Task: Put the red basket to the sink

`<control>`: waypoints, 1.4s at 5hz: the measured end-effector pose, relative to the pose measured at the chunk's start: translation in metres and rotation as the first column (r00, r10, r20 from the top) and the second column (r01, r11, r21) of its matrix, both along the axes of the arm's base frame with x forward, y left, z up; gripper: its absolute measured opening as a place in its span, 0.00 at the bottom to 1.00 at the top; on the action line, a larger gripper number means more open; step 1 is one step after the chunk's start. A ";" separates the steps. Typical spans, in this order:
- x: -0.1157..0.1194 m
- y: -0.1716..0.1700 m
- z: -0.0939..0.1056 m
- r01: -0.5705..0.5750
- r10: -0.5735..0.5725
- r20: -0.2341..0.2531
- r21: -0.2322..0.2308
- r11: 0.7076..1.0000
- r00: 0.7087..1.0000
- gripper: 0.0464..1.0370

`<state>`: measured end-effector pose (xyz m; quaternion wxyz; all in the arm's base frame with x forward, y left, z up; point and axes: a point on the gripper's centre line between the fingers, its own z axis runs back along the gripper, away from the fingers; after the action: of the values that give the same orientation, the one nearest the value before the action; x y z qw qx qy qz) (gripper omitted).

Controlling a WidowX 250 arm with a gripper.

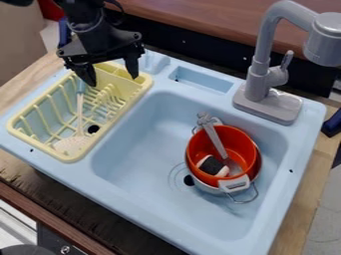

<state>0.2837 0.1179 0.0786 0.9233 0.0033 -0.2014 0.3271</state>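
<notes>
Pincer (110, 72): in the camera view, it hangs down over the yellow rack, near the far left corner of the sink. Its two fingers are spread wide apart, with nothing held between them.
Red basket (249, 139): it is inside the big bowl of the sink (150, 196), in the right half. It sits in the silver pot, and its gray handle points to the near edge of the sink.
Silver pot (208, 187): it is under and around the red basket, with a wire handle sticking out on the near side.
Gray spoon (214, 139): it leans in the red basket, with its top end up past the rim.
Black and white toy (212, 165): it lies in the red basket, just beside the spoon.
Yellow rack (62, 156): it is at the left end of the sink. A long tool (80, 112) with a blue handle and a pale, wide end lies in it.
Gray tap (263, 52): it stands up at the far edge of the sink, near the far right corner.
Surface (307, 199): it is wood, and it goes around the sink.
</notes>
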 end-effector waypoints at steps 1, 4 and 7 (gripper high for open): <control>-0.004 -0.003 -0.009 -0.007 0.007 -0.033 -0.014 1.000 0.999 0.96; -0.022 -0.061 -0.015 -0.074 0.066 -0.142 -0.057 0.996 0.988 0.96; -0.043 -0.113 -0.038 -0.190 0.158 -0.230 -0.124 0.974 0.960 0.96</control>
<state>0.2404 0.0049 0.0403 0.9052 -0.0099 -0.0731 0.4185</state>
